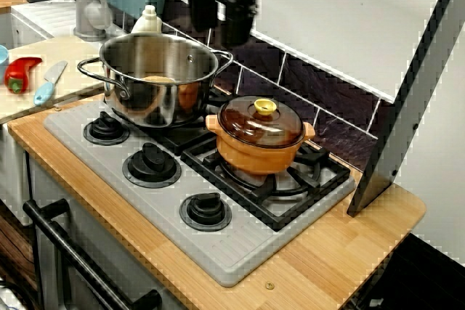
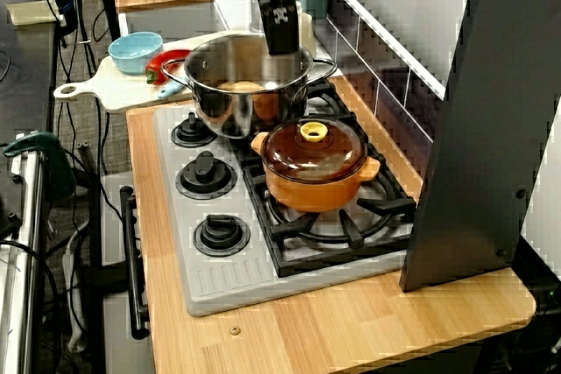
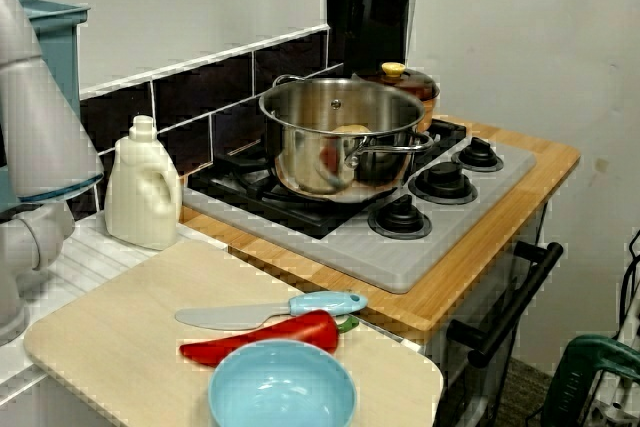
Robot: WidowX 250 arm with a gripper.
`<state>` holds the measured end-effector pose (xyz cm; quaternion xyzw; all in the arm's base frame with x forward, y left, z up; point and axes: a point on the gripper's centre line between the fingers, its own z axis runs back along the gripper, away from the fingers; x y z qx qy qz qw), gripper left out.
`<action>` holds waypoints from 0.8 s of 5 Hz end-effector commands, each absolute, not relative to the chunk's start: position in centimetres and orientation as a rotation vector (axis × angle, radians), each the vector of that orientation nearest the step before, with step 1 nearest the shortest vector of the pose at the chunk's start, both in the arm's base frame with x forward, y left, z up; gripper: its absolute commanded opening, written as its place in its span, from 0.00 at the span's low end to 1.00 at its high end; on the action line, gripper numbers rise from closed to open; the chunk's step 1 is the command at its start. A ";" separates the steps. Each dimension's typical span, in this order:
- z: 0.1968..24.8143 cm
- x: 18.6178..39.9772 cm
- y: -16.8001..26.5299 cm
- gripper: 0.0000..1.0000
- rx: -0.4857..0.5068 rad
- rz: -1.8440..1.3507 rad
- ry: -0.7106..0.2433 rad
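Jaws hang dark over the gap between the two pots, cropped at top; open or closed, unclear.

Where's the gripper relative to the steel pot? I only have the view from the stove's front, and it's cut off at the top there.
Observer: In the high view from the stove's end, the gripper hangs above the gap between the orange pot and the steel pot, apparently clear of it.
Operator: Blue sliver at my left edge?
Observer: A blue bowl on the cutting board. From the sink side it looks empty.
Operator: The white cap behind the pot?
Observer: A white jug, upright beside the hob, apart from the pot.
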<state>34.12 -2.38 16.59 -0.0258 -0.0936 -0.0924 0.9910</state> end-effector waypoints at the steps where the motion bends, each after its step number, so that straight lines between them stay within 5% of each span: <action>1: 18.4 34.0 2.7 1.00 -0.029 -0.192 -0.311; 4: 15.0 33.5 5.6 1.00 -0.025 -0.223 -0.293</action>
